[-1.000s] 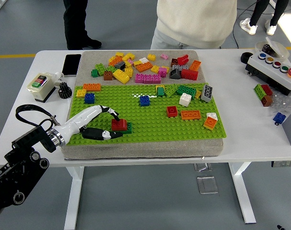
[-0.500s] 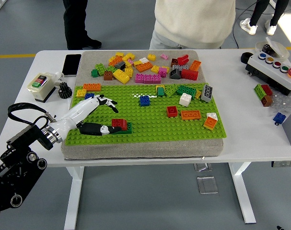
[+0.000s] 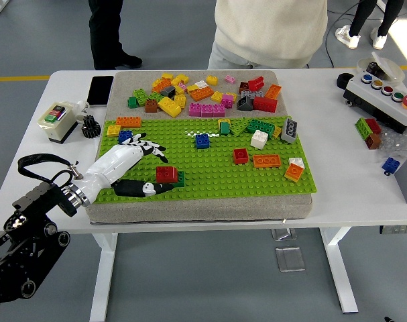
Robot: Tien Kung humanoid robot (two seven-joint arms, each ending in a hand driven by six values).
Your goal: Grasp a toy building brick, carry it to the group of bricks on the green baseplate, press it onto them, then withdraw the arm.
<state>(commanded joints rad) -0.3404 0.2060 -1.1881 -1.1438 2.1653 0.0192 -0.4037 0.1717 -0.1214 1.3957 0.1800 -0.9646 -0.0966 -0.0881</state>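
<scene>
Your left hand [image 3: 137, 168] lies near the baseplate's [image 3: 210, 184] front-left corner, fingers spread apart and holding nothing; its thumb [image 3: 144, 189] reaches along the plate's front edge to just beside the red brick [image 3: 166, 174], whether touching you cannot tell. That red brick sits on a dark green brick [image 3: 180, 180], pressed onto the plate. Beyond it, toward the far edge of the grey mat [image 3: 123, 84], lies the loose pile of bricks [image 3: 203, 94]

A single head view looks forward and down from high on the robot's side, taking in most of the white table [image 3: 29, 194]. The green baseplate [image 3: 210, 168] lies mid-frame, with floor visible beyond the table's far edge.
</scene>
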